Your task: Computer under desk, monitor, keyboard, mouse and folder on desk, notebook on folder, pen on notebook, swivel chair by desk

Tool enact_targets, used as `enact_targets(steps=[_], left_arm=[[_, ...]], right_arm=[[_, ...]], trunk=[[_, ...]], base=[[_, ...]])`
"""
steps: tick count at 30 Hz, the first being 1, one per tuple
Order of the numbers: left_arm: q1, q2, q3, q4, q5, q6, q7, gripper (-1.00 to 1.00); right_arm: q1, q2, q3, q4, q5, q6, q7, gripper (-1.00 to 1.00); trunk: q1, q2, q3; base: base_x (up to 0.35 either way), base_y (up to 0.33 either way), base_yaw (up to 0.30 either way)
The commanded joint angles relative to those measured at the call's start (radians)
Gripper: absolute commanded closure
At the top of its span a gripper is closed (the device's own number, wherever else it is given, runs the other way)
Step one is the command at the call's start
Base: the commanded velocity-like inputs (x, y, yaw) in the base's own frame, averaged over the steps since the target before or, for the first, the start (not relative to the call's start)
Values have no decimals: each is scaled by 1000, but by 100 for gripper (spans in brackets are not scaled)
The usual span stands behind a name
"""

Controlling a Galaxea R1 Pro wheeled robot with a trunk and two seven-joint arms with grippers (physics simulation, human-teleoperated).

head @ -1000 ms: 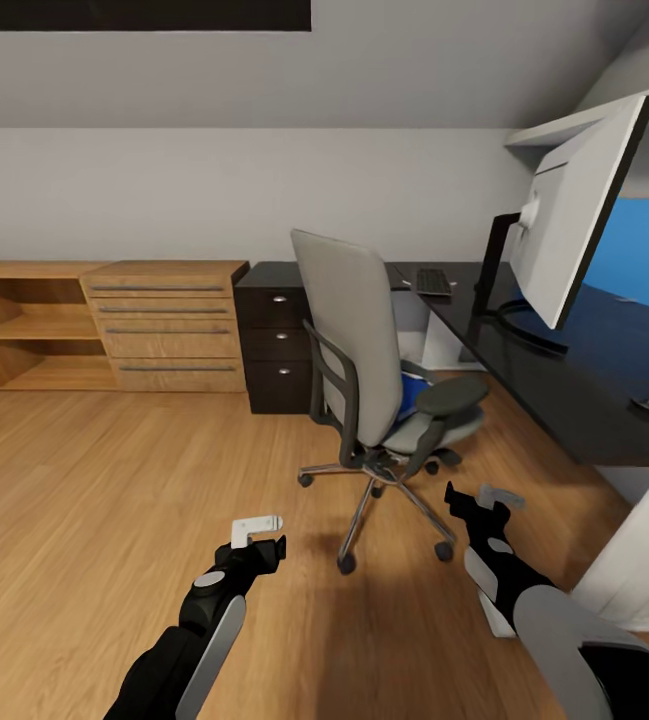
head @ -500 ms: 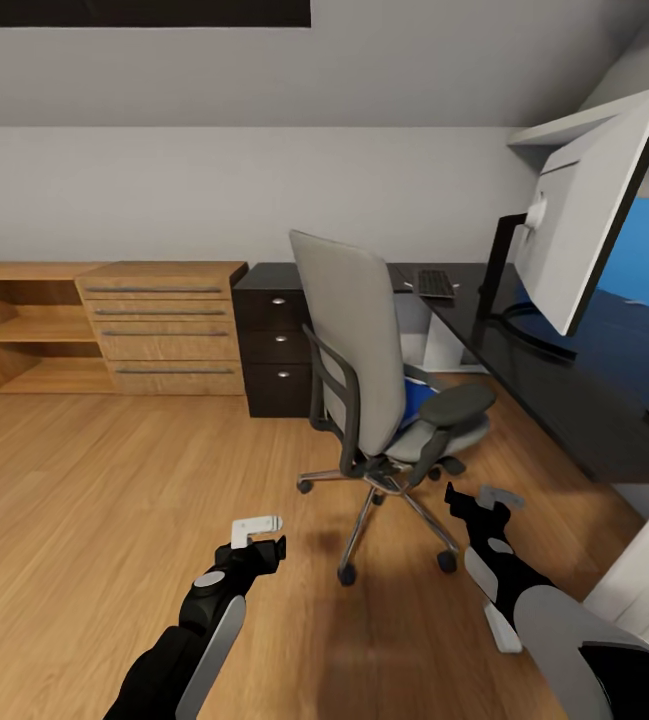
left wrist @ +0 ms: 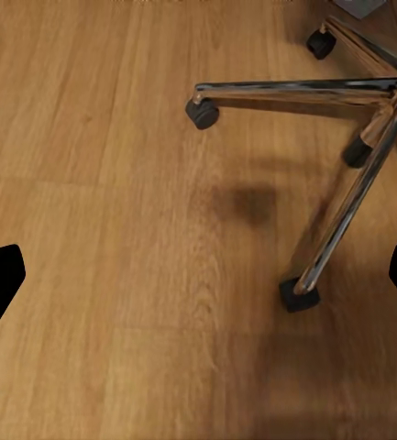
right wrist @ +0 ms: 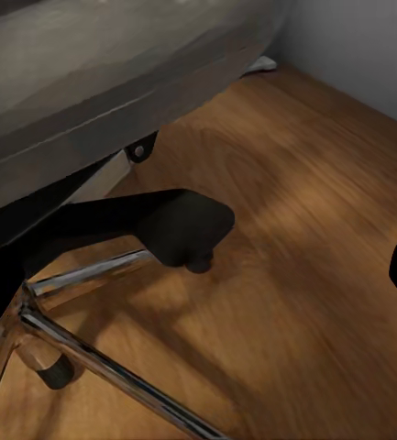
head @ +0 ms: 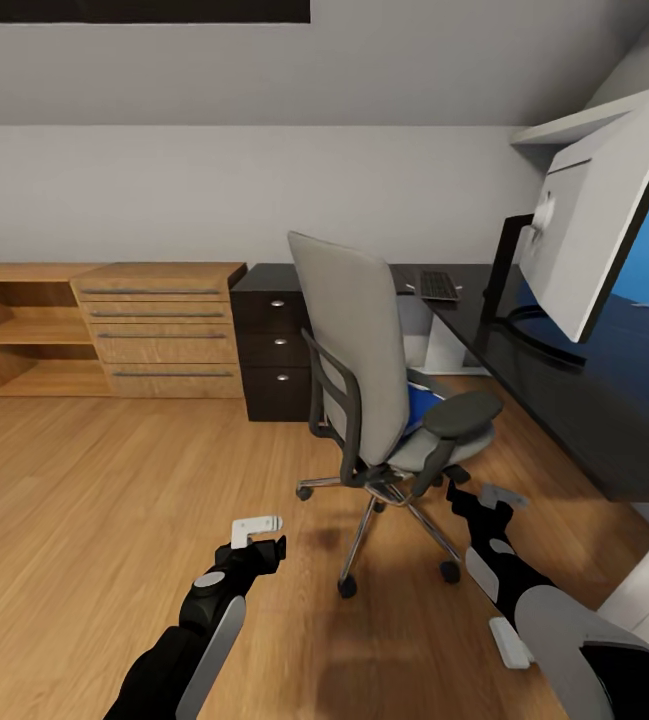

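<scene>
Swivel chair [head: 379, 400]: grey, tall back turned toward the camera, on the wood floor [head: 84, 500] just off the front edge of the desk; its seat faces the desk and its black armrests are seen from the rear.
Chair seat contents: blue folder [head: 422, 405] lying on the seat, partly hidden behind the backrest and armrest; nothing else can be made out there.
Chair base: chrome five-star legs and black casters, seen from the left wrist [left wrist: 345, 156] and from the right wrist beneath the seat's underside [right wrist: 97, 357].
Desk [head: 584, 400]: glossy black top, blue back panel at the far right.
Desk contents: monitor [head: 589, 225] standing with its pale back toward the camera, ring base on the top; keyboard [head: 438, 285] near the far left corner. A small dark item at the right edge of the picture is cut off, identity unclear.
Dark cabinet [head: 272, 340]: three drawers with round knobs, all closed, against the wall at the desk's left end.
Wooden drawer chest [head: 164, 328]: drawers closed; open shelf unit [head: 19, 335] beside it looks bare.
Left gripper [head: 258, 538]: arm extended low and forward over the floor, left of the chair base; fingers spread wide, nothing between them.
Right gripper [head: 484, 500]: arm reaching forward, close behind the chair's right armrest; how far its fingers are parted cannot be told, and no contact with the chair is visible.
</scene>
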Motion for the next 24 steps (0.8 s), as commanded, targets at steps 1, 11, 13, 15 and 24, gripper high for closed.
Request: enact_targets(steps=[1, 11, 13, 15, 24], left_arm=[[-1, 0, -2, -1, 11, 2, 9, -100], [0, 0, -1, -1, 11, -1, 10, -100], [0, 0, -1, -1, 11, -1, 10, -100], [0, 0, -1, -1, 11, -1, 10, -100], [-1, 0, -2, 0, 11, 0, 10, -100]], right_arm=[[-1, 0, -2, 1, -4, -7, 2, -100], [0, 0, -2, 2, -4, -25, 2, -100], [0, 0, -2, 2, -4, -25, 2, -100], [0, 0, -2, 2, -4, -25, 2, -100], [0, 0, -2, 2, -4, -26, 2, -100]], trunk=[[0, 0, -1], [-3, 1, 26], [-3, 1, 26], [-3, 1, 26], [-12, 16, 40]], base=[[13, 0, 0], [3, 0, 0], [0, 0, 0], [0, 0, 0], [0, 0, 0]])
